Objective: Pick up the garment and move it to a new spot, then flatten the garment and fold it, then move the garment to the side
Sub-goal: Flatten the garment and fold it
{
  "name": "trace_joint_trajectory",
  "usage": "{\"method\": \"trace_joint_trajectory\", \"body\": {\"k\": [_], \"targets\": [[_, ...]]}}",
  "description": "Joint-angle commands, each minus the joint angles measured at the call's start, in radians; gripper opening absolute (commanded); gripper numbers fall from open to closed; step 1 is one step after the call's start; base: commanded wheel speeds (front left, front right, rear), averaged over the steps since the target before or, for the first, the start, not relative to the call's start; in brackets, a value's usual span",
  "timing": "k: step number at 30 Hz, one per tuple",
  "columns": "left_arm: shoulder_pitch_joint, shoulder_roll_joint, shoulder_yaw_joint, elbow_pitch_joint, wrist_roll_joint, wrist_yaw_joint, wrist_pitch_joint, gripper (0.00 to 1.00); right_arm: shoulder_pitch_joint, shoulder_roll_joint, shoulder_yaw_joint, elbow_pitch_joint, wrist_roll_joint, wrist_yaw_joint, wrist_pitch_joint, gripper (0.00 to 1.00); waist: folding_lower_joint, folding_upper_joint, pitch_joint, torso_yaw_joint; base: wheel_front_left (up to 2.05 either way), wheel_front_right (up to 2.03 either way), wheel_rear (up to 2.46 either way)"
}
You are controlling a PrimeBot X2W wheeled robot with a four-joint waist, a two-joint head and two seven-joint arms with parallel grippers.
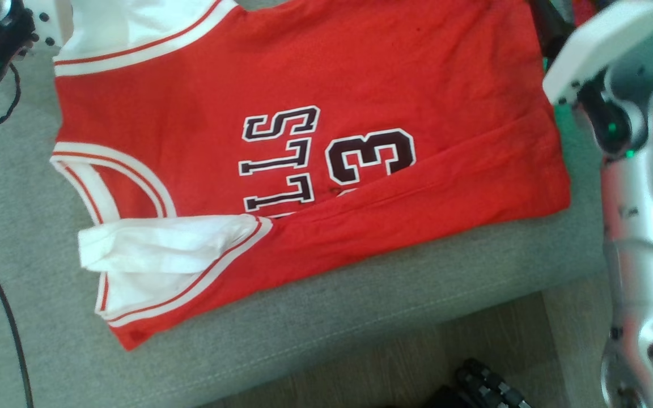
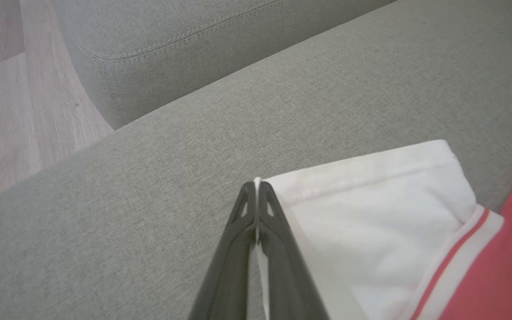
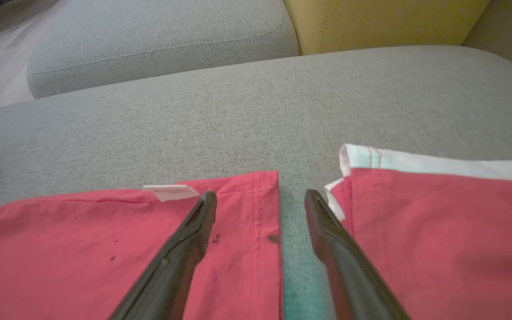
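Head view: you see the garment (image 1: 304, 141), a red jersey, spread on the grey sofa cushion (image 1: 360, 317).

Left wrist view: the left jaws are pressed together, pinching the edge of the white sleeve (image 2: 371, 213).

Right wrist view: the right jaws stand wide apart, holding nothing, over the red hem (image 3: 238, 249).

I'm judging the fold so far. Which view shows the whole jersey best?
Head view: the jersey lies nearly whole on the grey cushion. Left wrist view shows a white corner; right wrist view, two red edges.
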Motion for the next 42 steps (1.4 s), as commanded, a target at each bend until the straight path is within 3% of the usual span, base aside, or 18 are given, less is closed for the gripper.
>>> {"method": "trace_joint_trajectory", "body": {"k": [1, 11, 14, 20, 23, 26, 29, 30, 32, 37, 42], "targets": [[-0.037, 0.048, 0.023, -0.033, -0.008, -0.006, -0.006, 0.00, -0.042, 0.014, 0.013, 0.009, -0.025, 0.000, 0.006, 1.00, -0.0001, 0.0000, -0.002, 0.010, 0.00, 0.00, 0.00], [-0.041, 0.047, -0.019, -0.066, -0.025, -0.006, -0.009, 0.00, -0.192, 0.021, -0.046, 0.284, -0.117, 0.000, -0.036, 1.00, -0.0001, 0.0000, 0.000, 0.056, 0.00, 0.00, 0.00], [-0.044, 0.050, -0.029, -0.069, -0.028, -0.006, -0.008, 0.00, -0.219, 0.022, -0.060, 0.338, -0.133, 0.000, -0.061, 0.96, -0.0001, 0.0000, 0.001, 0.061, 0.00, 0.00, 0.00], [-0.049, 0.059, -0.043, -0.075, -0.037, -0.006, -0.006, 0.00, -0.266, 0.024, -0.076, 0.424, -0.153, 0.000, -0.105, 0.69, -0.0001, 0.0000, 0.001, 0.064, 0.00, 0.00, 0.00], [-0.052, 0.061, -0.049, -0.077, -0.039, -0.006, -0.005, 0.00, -0.287, 0.024, -0.080, 0.458, -0.164, 0.000, -0.122, 0.64, -0.0001, 0.0000, 0.005, 0.066, 0.00, 0.00, 0.00], [-0.055, 0.058, -0.055, -0.079, -0.040, -0.006, -0.005, 0.00, -0.309, 0.022, -0.088, 0.489, -0.176, 0.000, -0.137, 0.48, -0.0001, 0.0000, 0.011, 0.070, 0.00, 0.00, 0.00], [-0.055, 0.056, -0.059, -0.079, -0.041, -0.006, -0.006, 0.00, -0.322, 0.020, -0.093, 0.509, -0.185, 0.000, -0.146, 0.40, -0.0001, 0.0000, 0.014, 0.074, 0.00, 0.00, 0.00], [-0.056, 0.056, -0.060, -0.079, -0.041, -0.006, -0.007, 0.00, -0.328, 0.019, -0.094, 0.518, -0.190, 0.000, -0.149, 0.33, -0.0001, 0.0000, 0.015, 0.075, 0.00, 0.00, 0.00], [-0.057, 0.056, -0.064, -0.076, -0.041, -0.006, -0.010, 0.00, -0.340, 0.017, -0.099, 0.536, -0.199, 0.000, -0.156, 0.00, -0.0001, 0.0000, 0.016, 0.078, 0.00, 0.00, 0.00], [-0.070, 0.062, -0.067, -0.075, -0.026, -0.006, -0.050, 0.00, -0.371, 0.014, -0.106, 0.563, -0.202, 0.000, -0.192, 0.00, -0.0001, 0.0000, 0.015, 0.086, 0.00, 0.00, 0.00], [-0.108, 0.077, -0.051, -0.078, 0.022, 0.023, -0.193, 0.00, -0.420, 0.008, -0.114, 0.577, -0.182, 0.000, -0.248, 0.00, -0.0001, 0.0000, 0.014, 0.091, 0.00, 0.00, 0.00]]}}
